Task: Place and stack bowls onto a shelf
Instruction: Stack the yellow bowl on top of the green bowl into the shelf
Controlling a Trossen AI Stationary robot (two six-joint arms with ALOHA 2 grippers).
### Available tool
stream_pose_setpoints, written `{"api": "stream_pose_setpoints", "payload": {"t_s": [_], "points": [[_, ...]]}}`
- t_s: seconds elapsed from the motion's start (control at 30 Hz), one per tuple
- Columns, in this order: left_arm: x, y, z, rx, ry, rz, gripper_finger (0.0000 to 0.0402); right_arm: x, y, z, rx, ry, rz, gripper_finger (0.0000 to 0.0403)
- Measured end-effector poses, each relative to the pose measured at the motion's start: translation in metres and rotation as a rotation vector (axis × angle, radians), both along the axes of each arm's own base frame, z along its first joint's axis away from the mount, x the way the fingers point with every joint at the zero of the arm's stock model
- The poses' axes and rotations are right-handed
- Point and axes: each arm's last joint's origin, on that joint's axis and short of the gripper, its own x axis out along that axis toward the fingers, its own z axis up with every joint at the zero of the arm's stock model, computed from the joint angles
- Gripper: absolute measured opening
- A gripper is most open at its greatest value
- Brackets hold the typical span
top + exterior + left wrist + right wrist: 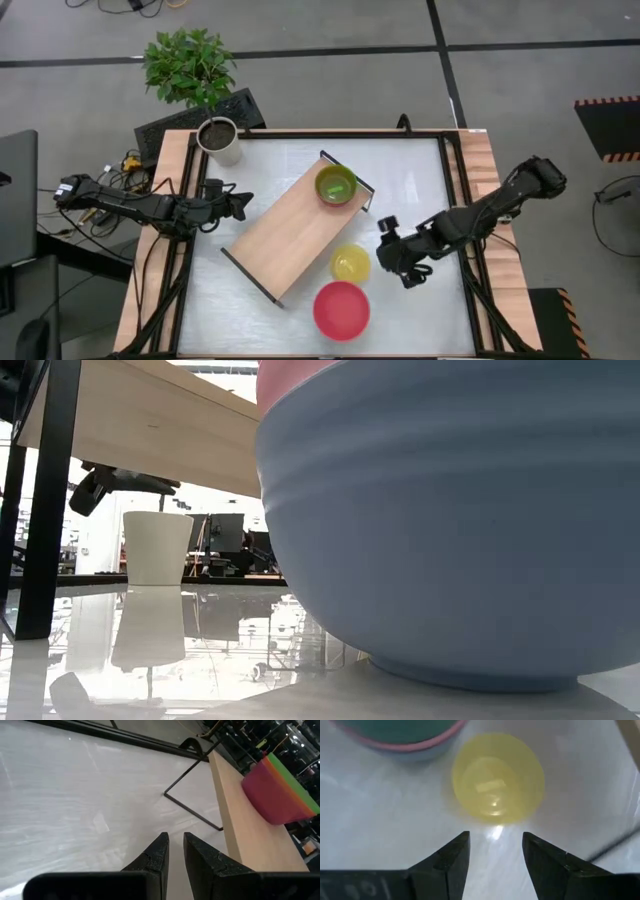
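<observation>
- I count one stack already on the shelf (290,222): a yellow-green bowl (336,184) on top, sitting near the far end of the board. My left wrist view shows that same stack from the side, with orange and pink bowls nested under the green one.
- Two things are left on the desk (420,160), so I judge the job partly done.
- The small yellow bowl (351,263) stands upright on the desk just beside the shelf's near long edge, not on it.
- The bigger stack (341,309), red on top from above, sits near the front of the desk, close to the yellow bowl. The low view shows a blue bowl at its base with pink above it.
- My right end effector (392,250) is just beside the yellow bowl, fingers spread and holding nothing; in its wrist view the bowl lies just ahead of the tips.
- My left end effector (240,203) waits at the shelf's left side, fingers nearly pressed together, empty.
- I reckon the yellow bowl is the next pick.
</observation>
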Motion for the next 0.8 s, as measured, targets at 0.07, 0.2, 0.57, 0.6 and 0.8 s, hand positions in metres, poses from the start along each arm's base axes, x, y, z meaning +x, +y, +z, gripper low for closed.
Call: {"api": "stream_pose_setpoints", "payload": {"t_s": [0.07, 0.2, 0.57, 0.6, 0.8], "points": [[0.0, 0.0, 0.0, -0.006, -0.001, -0.001, 0.0043, 0.005, 0.0, -0.01, -0.044, -0.02, 0.078, 0.0207], [0.0, 0.0, -0.001, -0.025, -0.009, 0.002, 0.0043, 0.017, -0.005, -0.026, -0.064, 0.017, 0.179, 0.0204], [-0.003, 0.0, -0.006, -0.086, 0.004, 0.034, 0.0043, 0.031, -0.015, -0.071, -0.099, 0.138, 0.342, 0.0197], [-0.003, 0.0, -0.006, -0.09, 0.001, 0.036, 0.0043, 0.031, -0.015, -0.07, -0.105, 0.134, 0.343, 0.0197], [-0.003, 0.0, -0.006, -0.091, 0.0, 0.036, 0.0043, 0.028, -0.016, -0.063, -0.13, 0.109, 0.373, 0.0197]]}}
